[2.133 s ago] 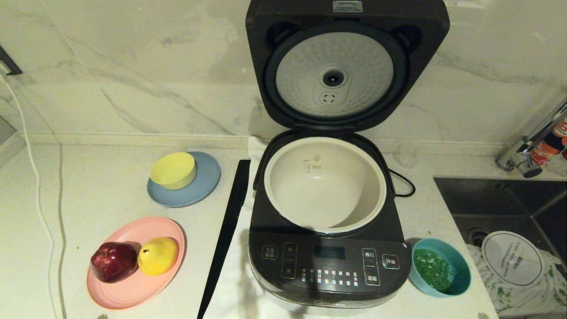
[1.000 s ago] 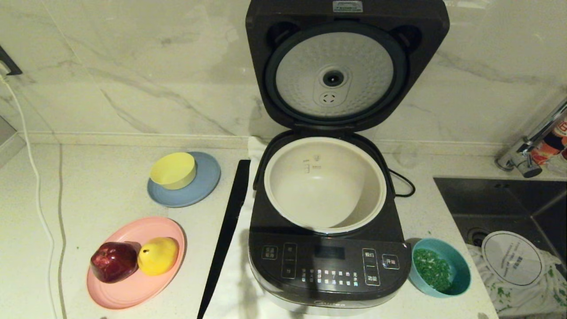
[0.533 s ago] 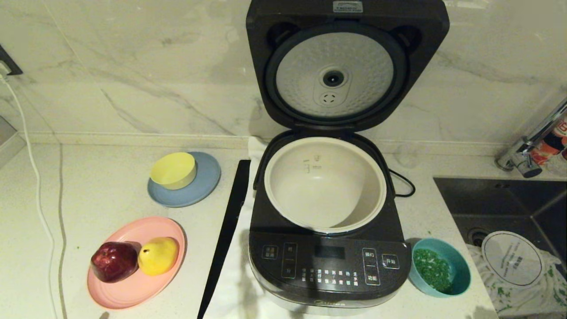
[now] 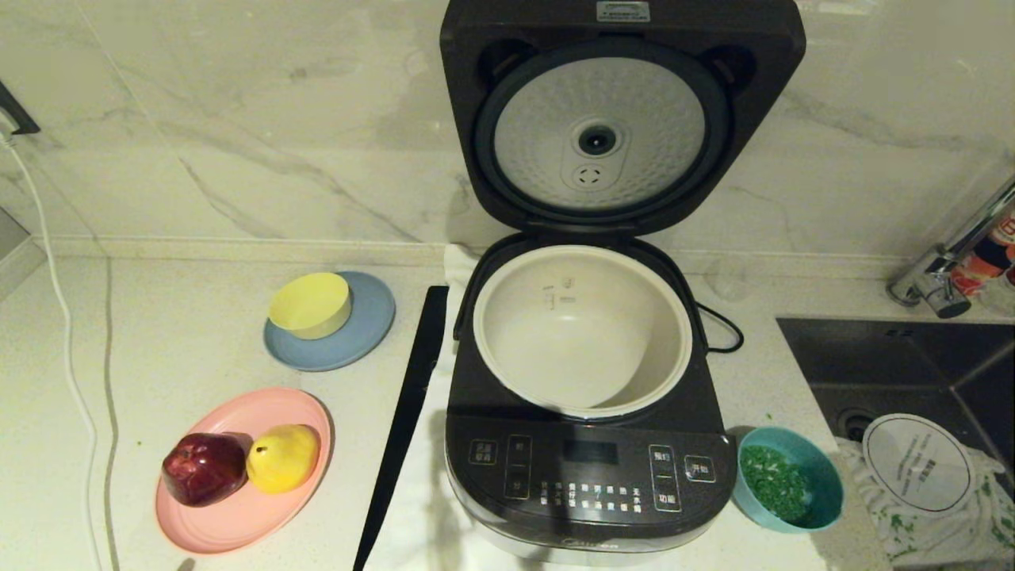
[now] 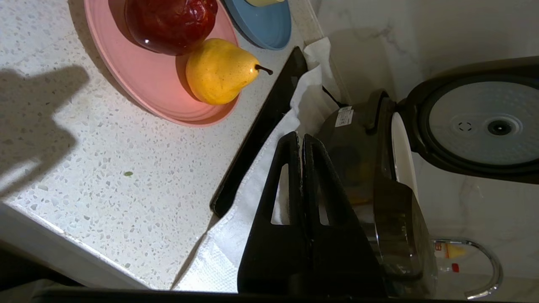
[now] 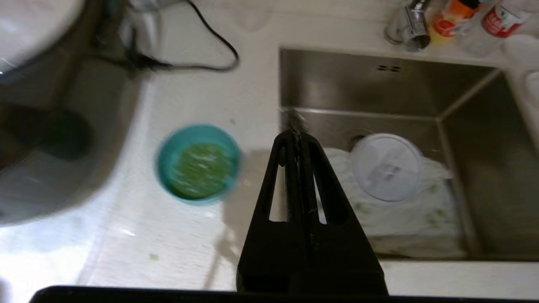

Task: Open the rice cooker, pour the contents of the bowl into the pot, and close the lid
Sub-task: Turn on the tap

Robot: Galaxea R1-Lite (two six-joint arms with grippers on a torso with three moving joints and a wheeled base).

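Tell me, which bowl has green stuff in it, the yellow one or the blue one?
The teal-blue bowl, right of the rice cooker, holds chopped green bits. The yellow bowl on the grey-blue plate looks empty.

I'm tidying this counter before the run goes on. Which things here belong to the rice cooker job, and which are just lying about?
Belongs to the job:
- rice cooker, lid up
- white pot, empty
- teal bowl with chopped greens

Just lying about:
- pink plate with apple and pear
- yellow bowl on blue plate
- round lid in the sink
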